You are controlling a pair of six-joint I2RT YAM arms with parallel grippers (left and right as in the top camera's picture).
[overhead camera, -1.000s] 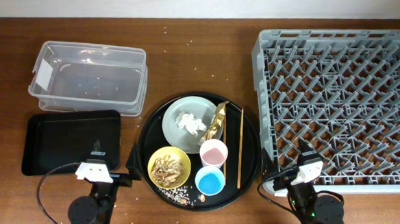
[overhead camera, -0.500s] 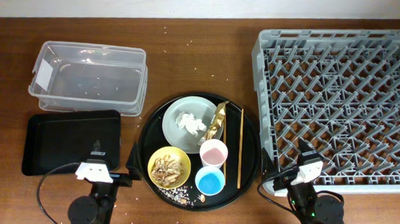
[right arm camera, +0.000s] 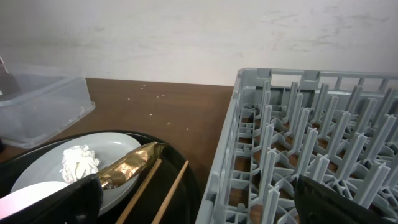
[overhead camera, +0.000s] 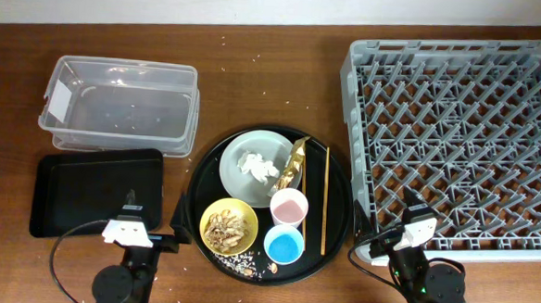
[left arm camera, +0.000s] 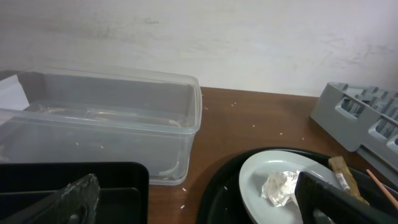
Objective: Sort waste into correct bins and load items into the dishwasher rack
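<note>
Grey rack [overhead camera: 456, 147] fills the worktop's [overhead camera: 274, 87] right side; clear tub [overhead camera: 120, 106] and black tray [overhead camera: 96, 196] lie left. Mid-front: plate [overhead camera: 239, 183] bearing tissue [overhead camera: 259, 167], gold wrapper [overhead camera: 297, 162], yellow bowl [overhead camera: 206, 219] of scraps [overhead camera: 228, 227], pink cup [overhead camera: 289, 206], blue cup [overhead camera: 284, 244], chopsticks [overhead camera: 324, 201].

Yellow bowl [overhead camera: 229, 225], pink cup [overhead camera: 289, 206], blue cup [overhead camera: 284, 244], grey rack [overhead camera: 456, 143].

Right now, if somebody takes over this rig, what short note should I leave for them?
Left gripper open, empty; right gripper open, empty.
Tissue on plate, wrapper at its edge; scraps in bowl; pink cup, blue cup, chopsticks beside; all on round tray.
Tub, black tray, rack hold none of them.
Done: nothing. Left: sort waste, load dishes.
</note>
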